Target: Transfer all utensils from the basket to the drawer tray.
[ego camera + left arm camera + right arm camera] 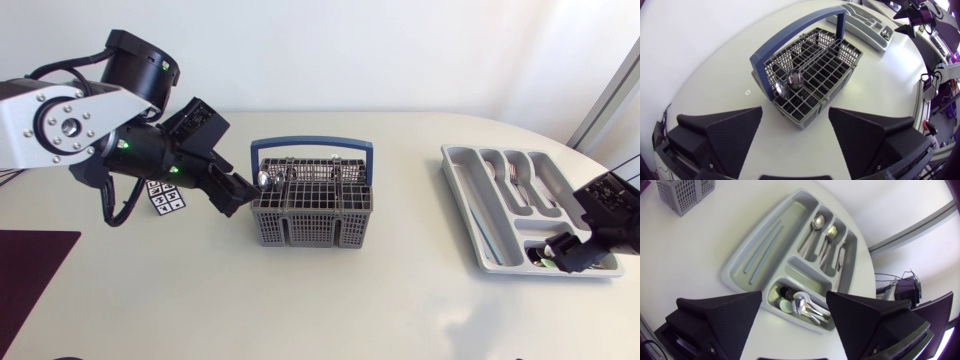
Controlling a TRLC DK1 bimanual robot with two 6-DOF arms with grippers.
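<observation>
Left gripper (795,114) fingers apart beside blue-handled grey plastic lattice basket (812,107) | 2 shiny steel spoons (794,79) bowl-up in its near corner: likely stiff, light, slippery; pinch below bowl | right gripper (794,300) fingers apart over grey plastic drawer tray (738,271)

Left tool (795,118) and right tool (794,301) both hang angled downward, spread wide.

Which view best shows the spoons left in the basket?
The left wrist view: the spoons stand bowls-up in a compartment at the basket's near end, just ahead of the open left gripper. The head view shows only a small glint at the basket's left end. The right wrist view catches one basket corner, no spoons.
</observation>
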